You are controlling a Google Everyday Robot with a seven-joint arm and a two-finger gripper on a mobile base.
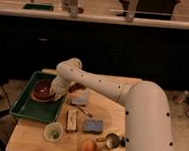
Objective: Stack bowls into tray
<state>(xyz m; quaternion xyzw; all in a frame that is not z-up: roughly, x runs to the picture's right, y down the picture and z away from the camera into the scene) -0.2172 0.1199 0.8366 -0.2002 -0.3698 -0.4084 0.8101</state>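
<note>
A dark red bowl (41,90) sits inside the green tray (28,109) at the table's left side. My gripper (54,92) is at the bowl's right rim, over the tray, at the end of the white arm (102,86) that reaches in from the right. A second bowl is not visible apart from this one.
On the wooden table (109,111) lie a blue-grey cloth (80,97), a brown bar (72,120), a blue sponge (93,125), a white cup (53,132), an orange (89,147) and a metal scoop (112,140). A dark counter stands behind.
</note>
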